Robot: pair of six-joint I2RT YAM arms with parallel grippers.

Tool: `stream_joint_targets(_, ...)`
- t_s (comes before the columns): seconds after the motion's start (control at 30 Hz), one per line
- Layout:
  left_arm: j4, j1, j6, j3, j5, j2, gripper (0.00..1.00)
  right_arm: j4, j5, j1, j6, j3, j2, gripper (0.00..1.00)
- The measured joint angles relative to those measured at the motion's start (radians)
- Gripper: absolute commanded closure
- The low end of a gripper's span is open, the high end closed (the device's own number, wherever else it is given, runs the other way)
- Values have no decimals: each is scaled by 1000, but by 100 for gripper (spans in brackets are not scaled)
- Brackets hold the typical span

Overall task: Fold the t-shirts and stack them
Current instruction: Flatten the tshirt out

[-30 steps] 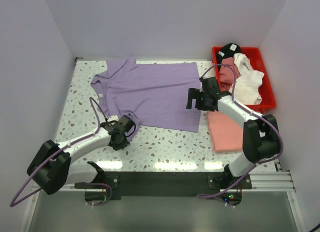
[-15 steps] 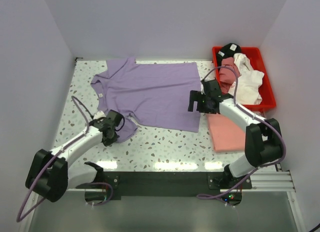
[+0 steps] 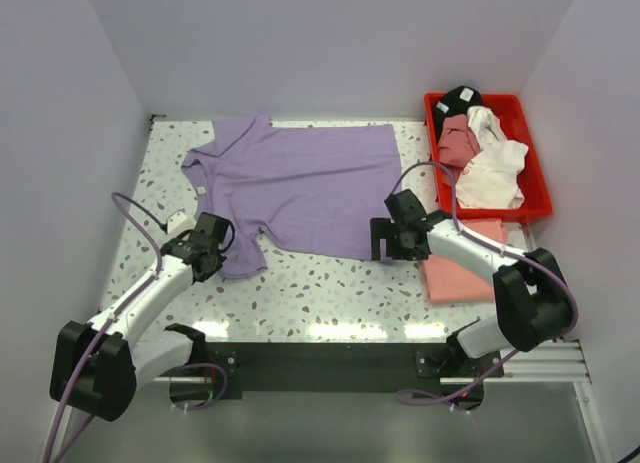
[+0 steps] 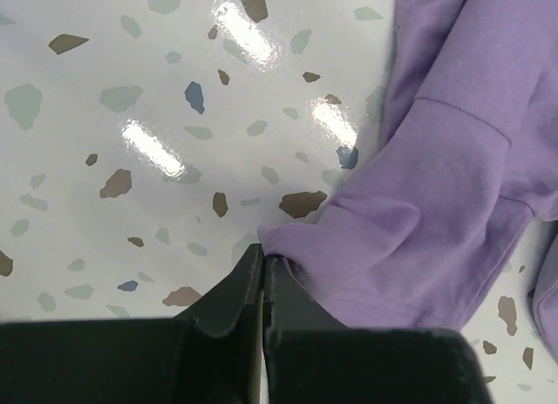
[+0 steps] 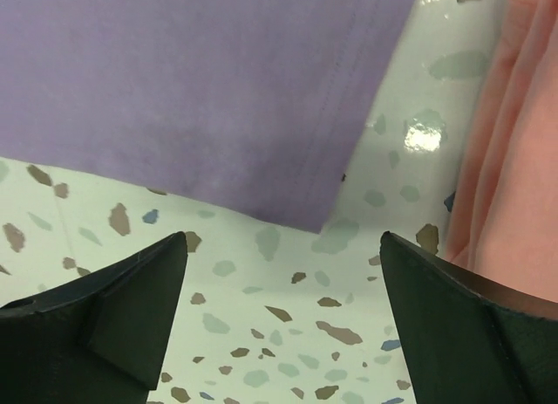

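Observation:
A lavender t-shirt (image 3: 300, 183) lies spread flat across the table with its collar to the left. My left gripper (image 3: 212, 255) is shut on the edge of its near sleeve (image 4: 384, 238), and the cloth is pinched at the fingertips (image 4: 262, 257). My right gripper (image 3: 388, 245) hovers open just off the shirt's near right hem corner (image 5: 318, 216), with nothing between its fingers. A folded salmon-pink t-shirt (image 3: 460, 265) lies to its right, and its edge (image 5: 519, 160) shows in the right wrist view.
A red plastic bin (image 3: 538, 188) stands at the back right and holds a dusty-rose shirt (image 3: 458, 141), a white one (image 3: 492, 168) and a black one (image 3: 460, 97). Walls close in the table on the left, back and right.
My left gripper closed on the sleeve and moved left, drawing the sleeve outward. My right gripper came nearer, from over the shirt's right edge to its near right corner.

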Motion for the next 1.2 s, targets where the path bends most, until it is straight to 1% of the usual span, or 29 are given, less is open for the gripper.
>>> stream_joint_targets(0.07,5,1,0,0,0,-3,100,-10,4,-2,8,-17,0,9)
stream_joint_targets(0.1,6,1,1,0,0,-8,100,-11,6,-2,11,-24,0,13)
stream_joint_targets(0.17,6,1,2,0,-1,-21,100,-10,8,-2,16,-34,0,16)
stream_joint_targets(0.3,13,1,2,0,0,-58,100,5,16,-2,18,-35,11,28)
stream_joint_targets(0.4,20,1,2,0,2,-77,100,15,32,-2,16,-35,36,41)
stream_joint_targets(0.63,21,1,3,0,2,-84,100,39,51,-2,17,-25,87,41)
stream_joint_targets(0.7,21,1,3,0,2,-83,100,48,53,-2,17,-20,94,44)
stream_joint_targets(0.77,21,1,3,0,2,-83,100,51,54,-2,14,-15,101,51)
stream_joint_targets(0.8,21,1,3,0,2,-83,100,53,56,-2,13,-11,104,59)
stream_joint_targets(0.87,21,1,3,0,2,-83,100,60,56,-2,11,-10,108,66)
stream_joint_targets(0.9,21,1,3,0,2,-83,100,62,56,-2,10,-9,109,74)
stream_joint_targets(0.97,21,1,3,0,2,-83,100,66,55,-2,11,-9,110,80)
stream_joint_targets(1.0,21,1,3,0,1,-83,100,67,53,-2,13,-9,111,86)
stream_joint_targets(1.03,21,1,3,0,0,-84,100,68,52,-2,12,-9,111,89)
stream_joint_targets(1.07,21,2,3,0,-2,-85,100,70,51,-2,14,-9,111,100)
stream_joint_targets(1.2,20,2,2,2,-3,-95,100,68,52,-2,15,-7,107,100)
